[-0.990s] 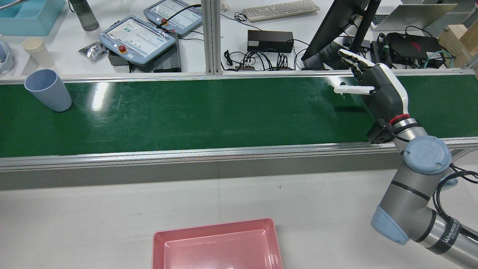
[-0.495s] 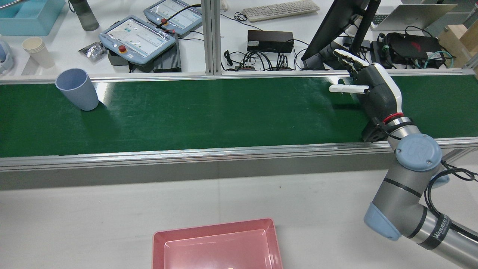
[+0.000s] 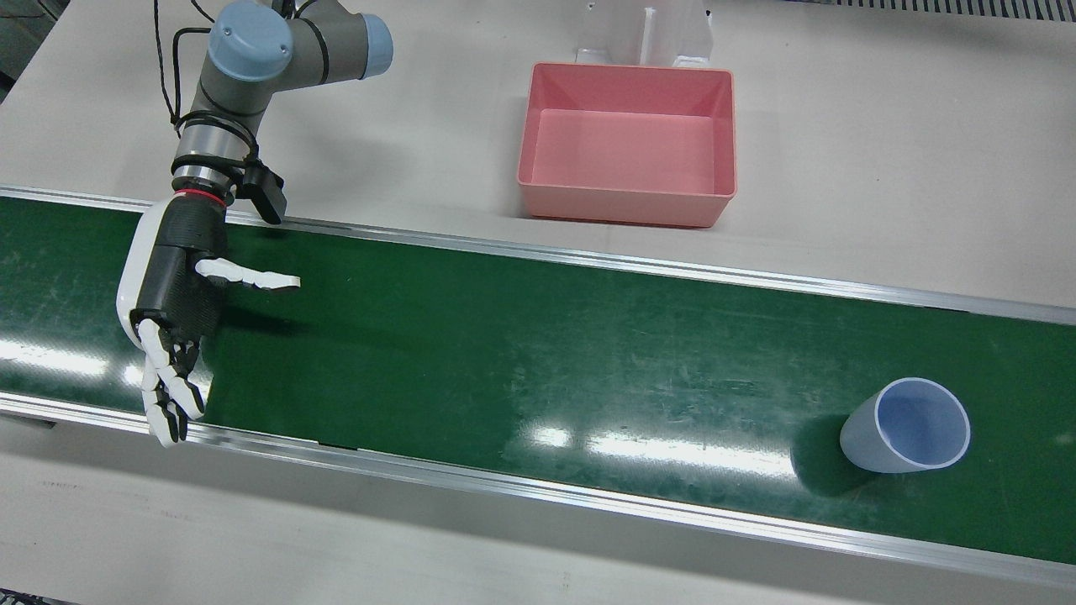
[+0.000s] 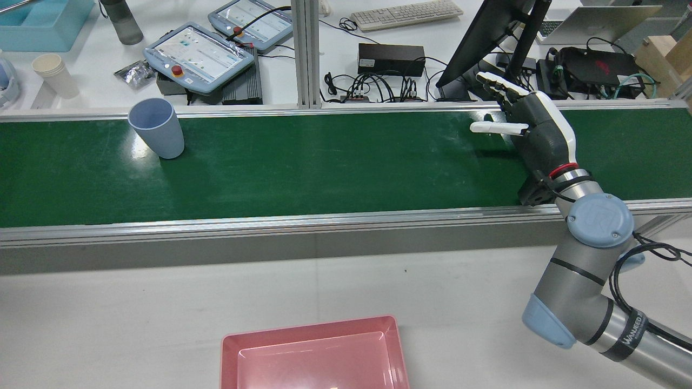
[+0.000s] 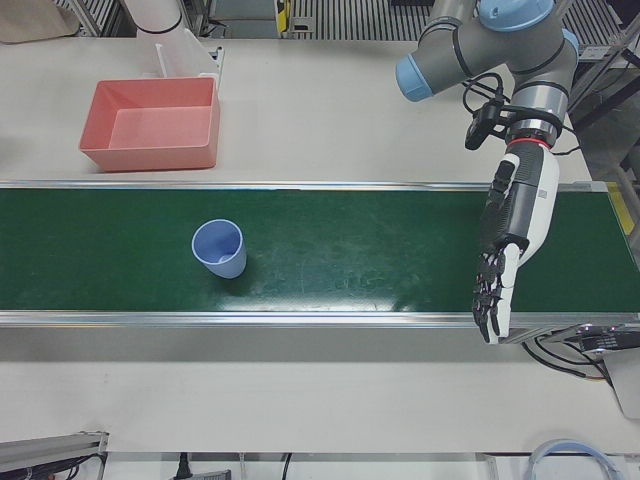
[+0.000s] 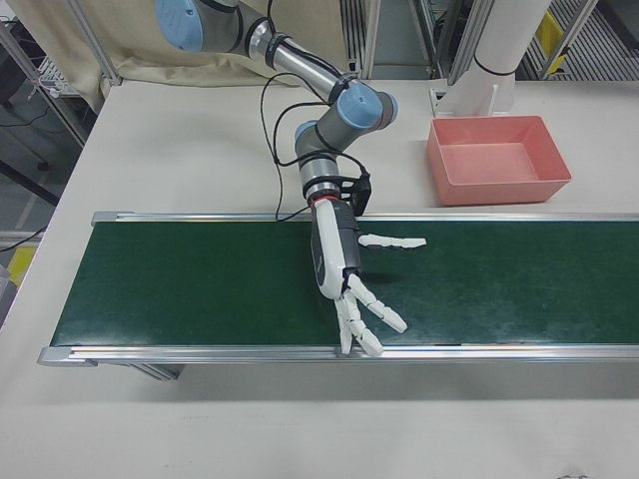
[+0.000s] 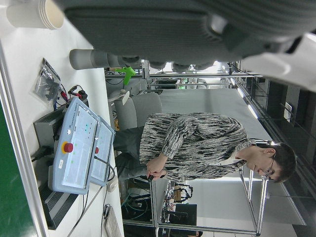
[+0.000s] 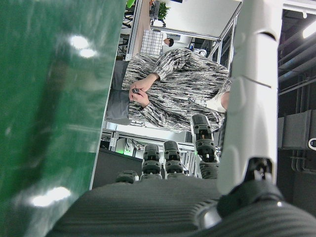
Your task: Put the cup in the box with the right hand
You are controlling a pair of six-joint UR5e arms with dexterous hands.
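1. Since the earlier rear-view frames, the blue cup (image 4: 157, 128) has travelled along the green belt (image 4: 324, 162) toward your side, and your right hand (image 4: 532, 132) has edged a little toward it.
2. Your right hand hovers over the belt near its far rail, fingers (image 3: 168, 391) spread and thumb stuck out sideways, holding nothing.
3. The cup stands upright on the belt, mouth up, close to the far rail in the rear view. It is well apart from your hand, with a long stretch of bare belt between them.
4. In the front view the cup (image 3: 908, 424) sits at the opposite end of the belt from your right hand (image 3: 176, 286), so no contact has been made yet.
5. The pink box (image 3: 630, 143) lies empty on the table (image 3: 883, 168), just off the near rail and roughly midway between hand and cup.
6. Your left hand shows only as a dark underside in its own camera; you cannot tell its fingers' state from that.
7. Progress, judging from this: nothing of the task is done. Still to come are reaching the cup, closing around its wall, lifting it, carrying it over the rail and setting it in the box.
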